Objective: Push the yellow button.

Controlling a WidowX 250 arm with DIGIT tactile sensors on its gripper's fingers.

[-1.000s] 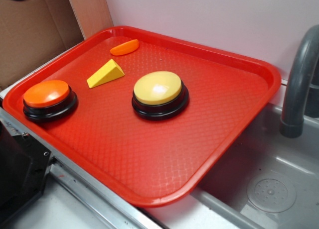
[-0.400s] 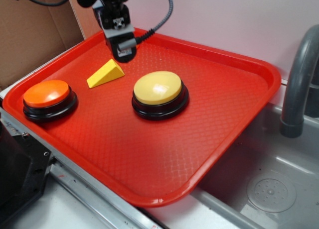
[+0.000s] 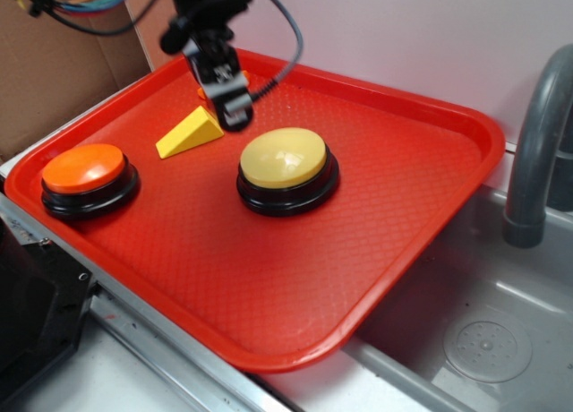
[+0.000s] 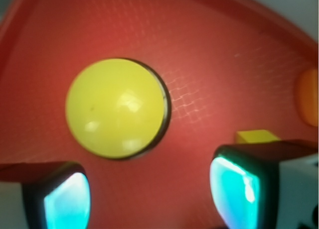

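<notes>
The yellow button point(image 3: 284, 157) is a pale-yellow dome on a black round base, near the middle of the red tray point(image 3: 403, 215). My gripper point(image 3: 235, 115) hangs above the tray just behind and left of the button, not touching it. In the wrist view the yellow button point(image 4: 115, 107) lies ahead of my gripper point(image 4: 149, 194), whose two fingers point(image 4: 237, 191) stand wide apart with only bare tray between them. The gripper is open and empty.
An orange-topped button point(image 3: 85, 168) sits at the tray's left edge. A small yellow wedge block point(image 3: 189, 133) lies left of the gripper. A small orange piece point(image 4: 309, 97) is mostly hidden behind the gripper. A grey sink point(image 3: 483, 340) and faucet point(image 3: 537, 134) stand at right.
The arm came into view from the top left and the gripper has moved forward and down, towards the yellow button. The objects on the tray have not moved.
</notes>
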